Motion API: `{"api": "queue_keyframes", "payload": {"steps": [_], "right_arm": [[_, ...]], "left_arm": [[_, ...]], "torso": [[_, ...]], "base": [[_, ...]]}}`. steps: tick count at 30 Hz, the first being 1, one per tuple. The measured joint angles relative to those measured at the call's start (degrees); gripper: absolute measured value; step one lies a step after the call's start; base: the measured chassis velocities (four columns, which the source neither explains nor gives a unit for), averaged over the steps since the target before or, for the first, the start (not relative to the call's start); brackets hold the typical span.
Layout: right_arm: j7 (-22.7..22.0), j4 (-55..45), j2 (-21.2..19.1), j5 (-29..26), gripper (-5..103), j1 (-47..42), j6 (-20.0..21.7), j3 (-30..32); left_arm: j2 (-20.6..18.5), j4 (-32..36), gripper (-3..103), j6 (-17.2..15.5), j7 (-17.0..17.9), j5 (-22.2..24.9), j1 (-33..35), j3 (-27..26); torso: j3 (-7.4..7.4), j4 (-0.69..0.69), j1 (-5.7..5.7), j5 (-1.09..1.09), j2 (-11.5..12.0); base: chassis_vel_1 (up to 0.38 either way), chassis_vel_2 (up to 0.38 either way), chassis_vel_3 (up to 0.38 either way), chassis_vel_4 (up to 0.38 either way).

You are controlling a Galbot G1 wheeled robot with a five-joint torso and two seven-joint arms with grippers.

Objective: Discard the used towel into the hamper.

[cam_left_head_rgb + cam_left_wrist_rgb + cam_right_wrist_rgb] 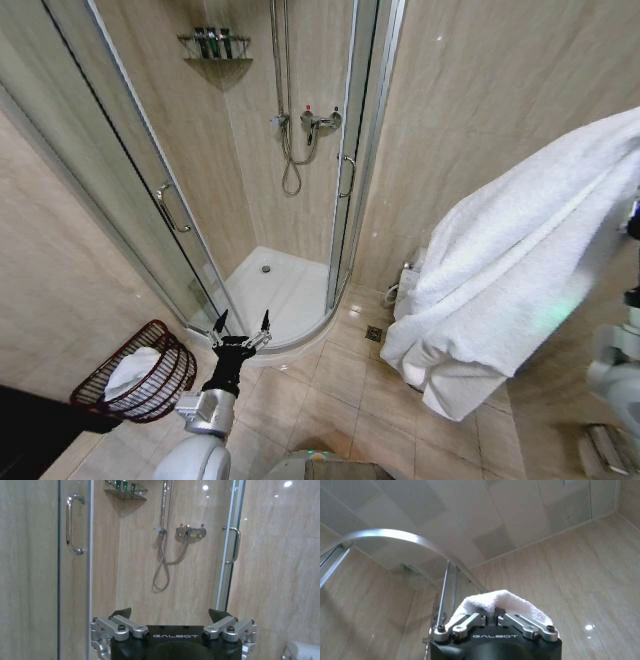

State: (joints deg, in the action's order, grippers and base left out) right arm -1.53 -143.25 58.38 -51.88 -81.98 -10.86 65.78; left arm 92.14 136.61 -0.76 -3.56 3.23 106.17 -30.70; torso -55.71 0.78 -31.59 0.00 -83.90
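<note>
The shower stall (290, 150) stood in the corner ahead, its tray (275, 290) on the floor and a shelf of bottles (214, 44) high in the back corner, left of the mixer tap (318, 120) and hose. The hamper (150, 375) sat on the floor to the left, just in front of the stall's left door, with a towel lying inside it. The left gripper (242, 328) hovered to the right of the hamper, before the tray's edge, fingers spread apart. On the right, a large towel (510, 280) hung well above the floor, its upper fold pinched in the right gripper (492, 617).
</note>
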Motion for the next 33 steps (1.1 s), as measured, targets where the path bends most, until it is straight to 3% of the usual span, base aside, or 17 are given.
{"api": "queue_keyframes", "payload": {"steps": [33], "right_arm": [[0.12,0.01,0.79,2.68,8,0.36,-0.35,-3.69]], "left_arm": [[0.00,0.00,100,0.00,0.00,0.00,0.00,0.00]], "torso": [[0.21,0.00,0.21,0.00,0.44]], "base": [[0.026,0.026,0.025,0.030]]}}
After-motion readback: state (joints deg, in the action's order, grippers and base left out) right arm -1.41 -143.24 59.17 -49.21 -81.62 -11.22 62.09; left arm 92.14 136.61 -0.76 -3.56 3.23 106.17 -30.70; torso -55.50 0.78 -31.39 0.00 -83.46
